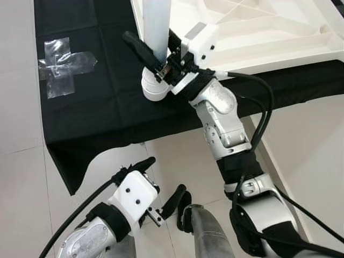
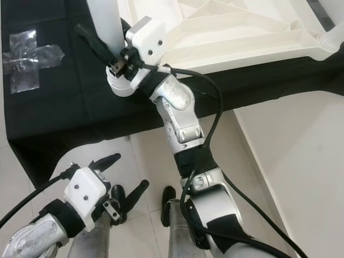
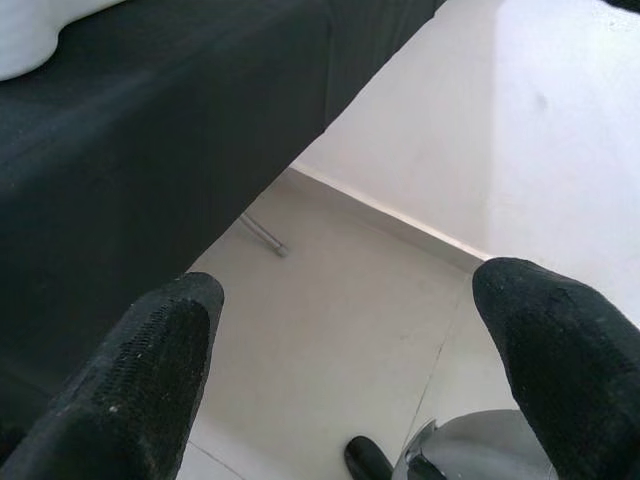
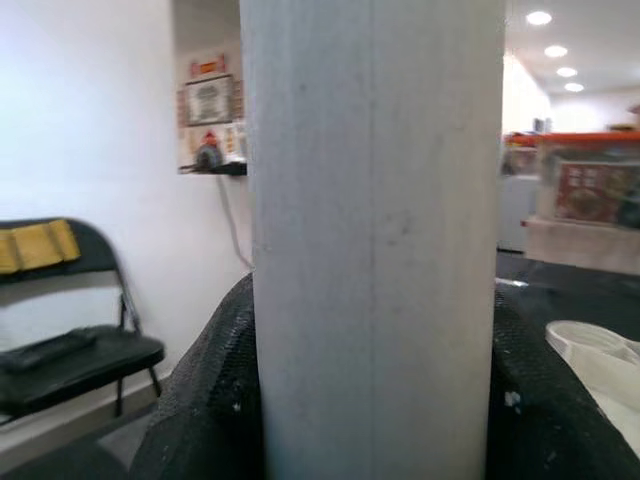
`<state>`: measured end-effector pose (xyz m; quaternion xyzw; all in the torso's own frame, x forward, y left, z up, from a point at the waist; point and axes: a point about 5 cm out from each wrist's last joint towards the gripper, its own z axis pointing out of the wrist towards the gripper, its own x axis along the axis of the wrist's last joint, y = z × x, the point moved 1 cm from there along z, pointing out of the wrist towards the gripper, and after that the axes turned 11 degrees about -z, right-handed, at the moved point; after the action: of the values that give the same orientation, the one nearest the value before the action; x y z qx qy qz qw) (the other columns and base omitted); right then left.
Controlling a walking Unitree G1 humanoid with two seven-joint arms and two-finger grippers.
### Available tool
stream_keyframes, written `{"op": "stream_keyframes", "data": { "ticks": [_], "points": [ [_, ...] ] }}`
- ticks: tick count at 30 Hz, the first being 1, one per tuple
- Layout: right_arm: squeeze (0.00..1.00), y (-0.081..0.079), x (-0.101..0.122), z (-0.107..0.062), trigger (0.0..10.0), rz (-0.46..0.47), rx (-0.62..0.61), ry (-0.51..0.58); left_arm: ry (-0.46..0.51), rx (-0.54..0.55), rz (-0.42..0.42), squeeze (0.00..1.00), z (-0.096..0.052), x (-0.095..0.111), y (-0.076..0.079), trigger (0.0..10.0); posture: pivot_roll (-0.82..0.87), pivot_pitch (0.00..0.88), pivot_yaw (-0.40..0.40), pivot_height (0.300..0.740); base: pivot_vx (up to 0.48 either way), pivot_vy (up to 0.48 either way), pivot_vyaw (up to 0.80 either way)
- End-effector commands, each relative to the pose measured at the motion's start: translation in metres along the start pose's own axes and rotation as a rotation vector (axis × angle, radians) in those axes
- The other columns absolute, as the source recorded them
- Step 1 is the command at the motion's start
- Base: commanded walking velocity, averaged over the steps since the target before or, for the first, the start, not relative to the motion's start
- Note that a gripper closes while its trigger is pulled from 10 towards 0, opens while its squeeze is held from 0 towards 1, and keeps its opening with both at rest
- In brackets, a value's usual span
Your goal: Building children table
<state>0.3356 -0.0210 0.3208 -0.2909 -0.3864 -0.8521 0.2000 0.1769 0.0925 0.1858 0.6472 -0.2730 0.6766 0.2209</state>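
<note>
A pale grey cylindrical table leg [image 1: 156, 32] is held upright over the black cloth [image 1: 97, 102], its foot [image 1: 152, 88] beside the overturned white plastic tabletop [image 1: 258, 32]. My right gripper [image 1: 158, 59] is shut on the leg near its base, one black finger [image 1: 141, 49] on each side; in the right wrist view the leg [image 4: 375, 240] sits between both fingers [image 4: 215, 390]. My left gripper [image 1: 164, 183] hangs open low over the tiled floor, in front of the cloth's edge, with nothing between its fingertips [image 3: 150, 390].
A clear tape cross [image 1: 62, 64] is stuck on the cloth at the left. The cloth's front edge [image 1: 107, 145] overhangs pale floor tiles [image 1: 21, 177]. A white wall [image 1: 312, 145] rises at the right. My own legs [image 1: 207, 231] stand below. A folding chair [image 4: 70, 350] stands by the far wall.
</note>
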Motion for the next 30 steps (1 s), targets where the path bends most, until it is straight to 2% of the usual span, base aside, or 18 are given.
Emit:
{"op": "stream_keyframes", "data": {
  "ticks": [1,4,6,10,14,16,18,19,22,24,25,27,28,30],
  "points": [
    [0.0,-0.021,-0.043,-0.027,10.0,0.085,0.088,-0.19,-0.036,-0.008,-0.011,0.0,-0.003,-0.008,0.003,10.0,0.12,0.503,-0.08,0.74,0.0,0.0,0.0],
    [0.0,-0.021,-0.043,-0.028,10.0,0.087,0.1,-0.185,-0.038,-0.007,-0.01,0.0,-0.004,-0.009,0.002,10.0,0.12,0.503,-0.08,0.74,0.0,0.0,0.0],
    [0.0,-0.015,-0.044,-0.027,10.0,0.109,0.058,-0.178,-0.037,-0.006,-0.01,0.0,-0.003,-0.008,0.002,10.0,0.12,0.503,-0.08,0.74,0.0,0.0,0.0],
    [0.0,-0.013,-0.045,-0.026,10.0,0.146,0.006,-0.173,-0.037,-0.007,-0.011,0.0,-0.003,-0.008,0.002,10.0,0.12,0.503,-0.08,0.74,0.0,0.0,0.0],
    [0.0,-0.033,-0.055,-0.026,10.0,0.145,0.003,-0.252,-0.039,-0.006,-0.011,0.0,-0.003,-0.009,0.002,10.0,0.12,0.505,-0.077,0.74,0.0,0.0,0.0],
    [0.0,-0.036,-0.056,-0.026,10.0,0.145,0.004,-0.266,-0.039,-0.006,-0.01,0.0,-0.003,-0.009,0.002,10.0,0.12,0.505,-0.077,0.74,0.0,0.0,0.0],
    [0.0,-0.043,-0.065,-0.028,10.0,0.096,-0.025,-0.356,-0.039,-0.008,-0.009,0.0,-0.003,-0.008,0.002,10.0,0.12,0.504,-0.077,0.74,0.0,0.0,0.0],
    [0.0,-0.043,-0.065,-0.028,10.0,0.096,-0.025,-0.356,-0.039,-0.008,-0.009,0.0,-0.003,-0.008,0.002,10.0,0.12,0.504,-0.077,0.74,0.0,0.0,0.0],
    [0.0,-0.043,-0.076,-0.034,10.0,0.016,-0.075,-0.482,-0.038,-0.007,-0.009,0.0,-0.003,-0.008,0.001,10.0,0.12,0.502,-0.077,0.74,0.0,0.0,0.0],
    [0.0,-0.04,-0.083,-0.039,10.0,0.006,-0.143,-0.568,-0.036,-0.006,-0.008,0.0,-0.003,-0.008,0.001,10.0,0.12,0.5,-0.079,0.74,0.0,0.0,0.0],
    [0.0,-0.04,-0.083,-0.039,10.0,0.006,-0.143,-0.568,-0.036,-0.006,-0.008,0.0,-0.003,-0.008,0.001,10.0,0.12,0.5,-0.079,0.74,0.0,0.0,0.0],
    [0.0,-0.034,-0.089,-0.045,10.0,0.014,-0.244,-0.643,-0.036,-0.005,-0.008,0.0,-0.003,-0.008,0.001,10.0,0.12,0.498,-0.08,0.74,0.0,0.0,0.0],
    [0.0,-0.034,-0.089,-0.045,10.0,0.014,-0.244,-0.643,-0.036,-0.005,-0.008,0.0,-0.003,-0.008,0.001,10.0,0.12,0.498,-0.08,0.74,0.0,0.0,0.0],
    [0.0,-0.029,-0.093,-0.05,10.0,0.058,-0.354,-0.705,-0.035,-0.004,-0.006,0.0,-0.003,-0.008,0.001,10.0,0.12,0.493,-0.081,0.74,0.0,0.0,0.0]
  ]
}}
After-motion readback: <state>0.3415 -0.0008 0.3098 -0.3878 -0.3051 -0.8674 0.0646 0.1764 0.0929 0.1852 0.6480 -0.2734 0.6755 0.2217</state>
